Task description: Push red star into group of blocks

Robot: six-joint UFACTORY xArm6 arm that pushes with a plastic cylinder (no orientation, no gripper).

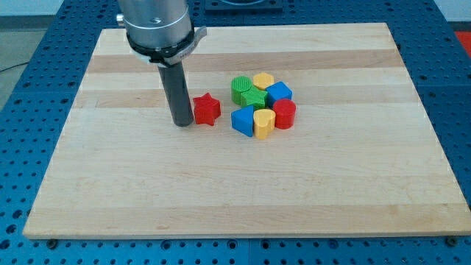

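Pale wood table (110, 184) on blue perforated bench, well lit, mostly bare. Red star (207, 110) lying flat a bit up and left of table centre, apart from cluster on view's right by a narrow strip of bare wood. My tip (182, 124) planted just beside star's left side, touching or nearly so; can't tell which. No jaws on this rig, just a straight dark rod, so nothing to open, close or grip. Group to view's right: green block (241, 87) w/ ribbed top plus second green block (255, 100) at upper left, yellow block (263, 80) at top, blue block (279, 93) upper right, red cylinder (285, 114) at right, yellow heart (263, 122) at bottom, blue triangle-ish block (241, 121) at lower left, nearest the star. Step in hand, by the look: straight shove toward view's right. To do well: keep tip centred on star's left face, since off-centre contact on a pointed shape likely spins it and lets it slip past rod. Aim slightly down-right, toward gap btwn blue triangle-ish block and lower green one. Go slow & steady; stop once star touches cluster, else likely scatters packed blocks. If star starts rotating, re-seat tip behind its middle before carrying on.
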